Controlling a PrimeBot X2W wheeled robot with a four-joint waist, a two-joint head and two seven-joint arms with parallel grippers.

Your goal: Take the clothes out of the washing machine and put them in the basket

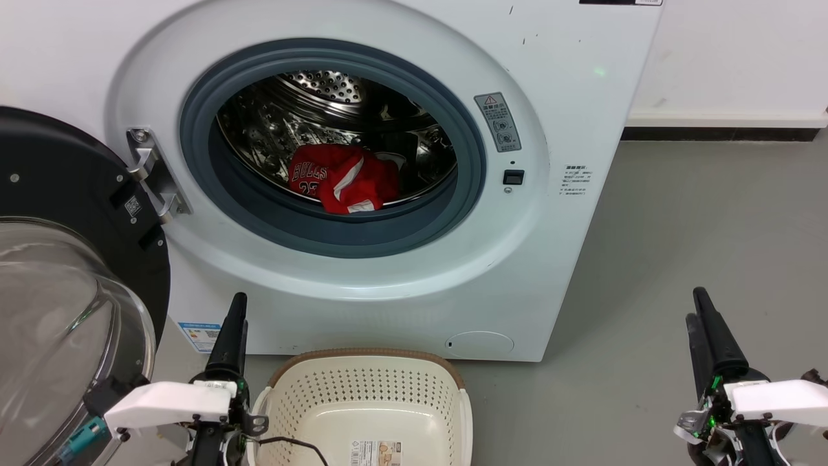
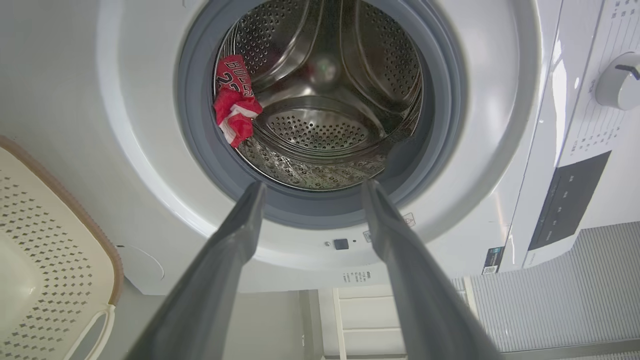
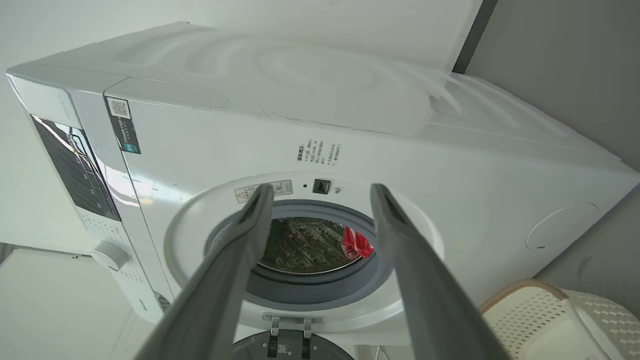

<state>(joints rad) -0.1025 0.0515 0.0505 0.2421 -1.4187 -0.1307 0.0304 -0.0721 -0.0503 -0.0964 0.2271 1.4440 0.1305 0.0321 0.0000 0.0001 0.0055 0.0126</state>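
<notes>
The clothes (image 1: pixel 343 181), a crumpled red bundle with white trim and "BULLS" lettering, lie at the front bottom of the steel drum of the washing machine (image 1: pixel 401 304). Its round door (image 1: pixel 71 194) hangs open at the left. The cream basket (image 1: pixel 362 388) stands on the floor right before the washer. My left gripper (image 1: pixel 238 310) is low beside the basket's left corner, and my right gripper (image 1: pixel 695 304) is far to the right over the floor. Both are open with nothing between their fingers. In the wrist views the clothes (image 2: pixel 235 107) (image 3: pixel 356 242) lie well beyond the left gripper (image 2: pixel 314 184) and right gripper (image 3: pixel 321 187).
Grey floor (image 1: pixel 698 246) stretches to the right of the washer, up to a white wall with a dark baseboard (image 1: pixel 718 134). The open door's glass bowl (image 1: pixel 58 323) bulges out close to my left arm. A label lies on the basket's bottom (image 1: pixel 378 453).
</notes>
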